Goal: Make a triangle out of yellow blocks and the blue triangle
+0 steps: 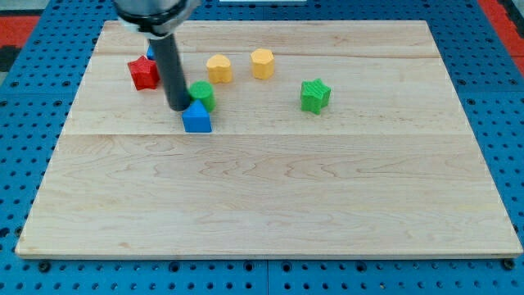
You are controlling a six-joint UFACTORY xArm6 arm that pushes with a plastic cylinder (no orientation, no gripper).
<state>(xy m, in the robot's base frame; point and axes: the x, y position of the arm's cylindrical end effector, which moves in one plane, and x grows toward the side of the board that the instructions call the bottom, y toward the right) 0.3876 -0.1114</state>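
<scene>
The blue triangle (196,118) lies on the wooden board (270,205), left of centre. My tip (178,107) stands just to its upper left, touching or nearly touching it. Two yellow blocks sit above and to the right: a heart-like yellow block (219,68) and a yellow hexagon (262,63), side by side with a small gap between them. The rod (170,70) rises from the tip toward the view's top.
A green round block (202,95) sits right above the blue triangle, beside the rod. A red star (143,73) lies left of the rod, with a blue block (151,52) partly hidden behind it. A green star (314,95) lies right of centre.
</scene>
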